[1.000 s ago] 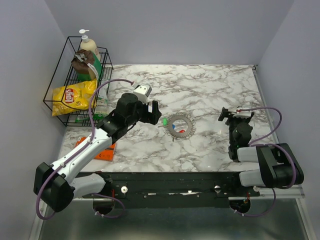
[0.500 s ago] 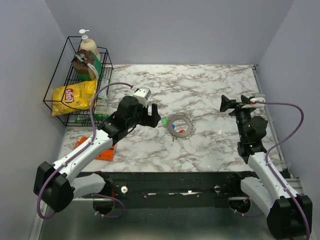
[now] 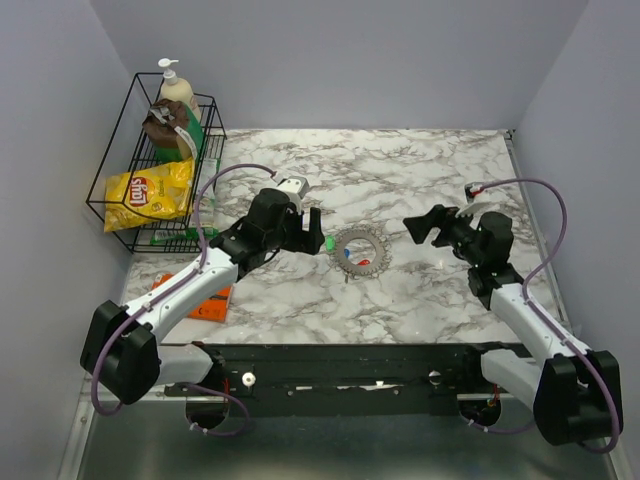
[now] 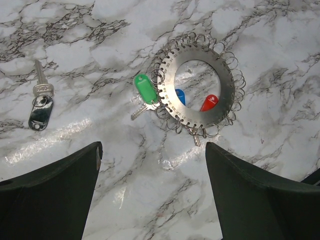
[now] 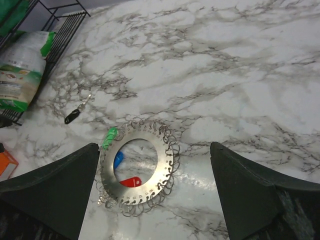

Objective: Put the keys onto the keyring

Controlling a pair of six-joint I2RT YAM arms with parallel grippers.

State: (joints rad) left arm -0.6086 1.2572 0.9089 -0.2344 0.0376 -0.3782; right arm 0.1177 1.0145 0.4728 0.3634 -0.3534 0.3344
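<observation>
The keyring [image 3: 372, 240] is a flat silvery disc fringed with small wire loops, lying at mid-table. Three keys lie at it: a green-headed key [image 4: 145, 90] against its outer left edge, and a blue head [image 4: 180, 96] and a red head [image 4: 209, 102] showing inside its hole. A loose silver key with a black tag [image 4: 40, 102] lies apart to the left. My left gripper [image 3: 312, 230] hovers open just left of the keyring, nothing between its fingers [image 4: 60, 195]. My right gripper [image 3: 425, 224] hangs open to the right of the keyring [image 5: 162, 167], empty.
A black wire basket [image 3: 112, 205] at the back left holds a yellow chip bag [image 3: 148, 192] and a pump bottle [image 3: 178, 92]. An orange object [image 3: 212, 305] lies under the left arm. A green-and-white packet [image 5: 20, 75] lies in the basket.
The right arm has unfolded from the near right edge and swung left, bringing its gripper close to the keyring. The left gripper has come down slightly.
</observation>
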